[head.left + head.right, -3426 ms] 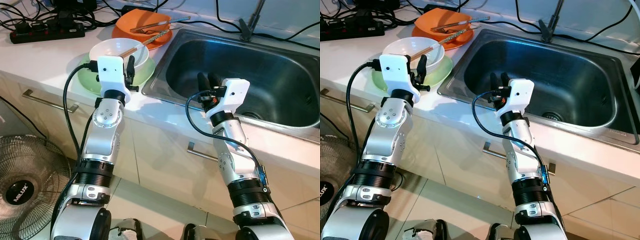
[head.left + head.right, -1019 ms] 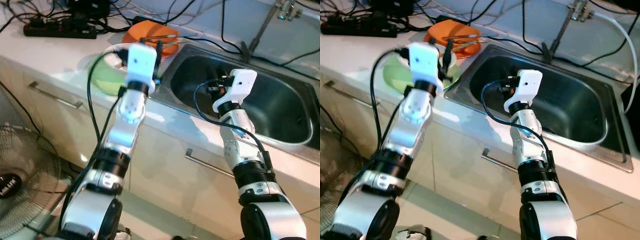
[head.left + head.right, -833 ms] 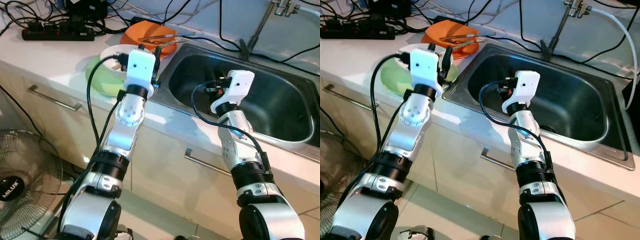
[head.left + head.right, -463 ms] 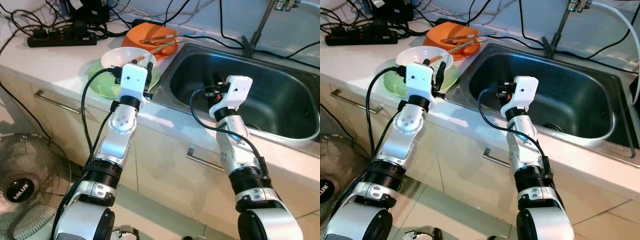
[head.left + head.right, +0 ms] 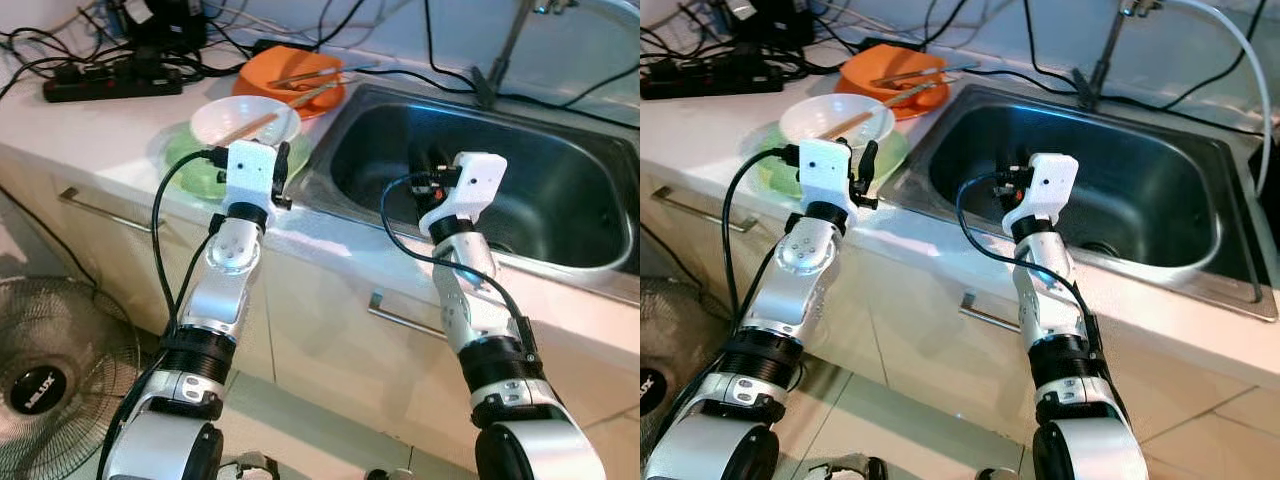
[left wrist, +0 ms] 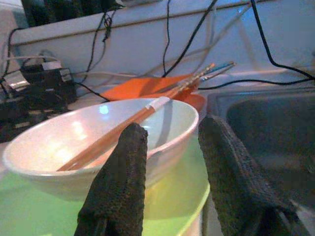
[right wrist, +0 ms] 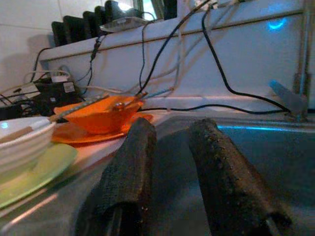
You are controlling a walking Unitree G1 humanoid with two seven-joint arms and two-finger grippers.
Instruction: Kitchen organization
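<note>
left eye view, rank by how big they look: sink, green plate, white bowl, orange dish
1. sink, by far the largest
2. green plate, partly hidden by the bowl
3. white bowl and orange dish look alike; the dish lies farther back, so no ranking.

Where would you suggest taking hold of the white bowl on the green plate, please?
Probably the near rim of the white bowl, approached from the counter's front edge, where the open left end effector already faces it. The chopsticks leave that rim free, and the green plate underneath leaves it exposed.
</note>
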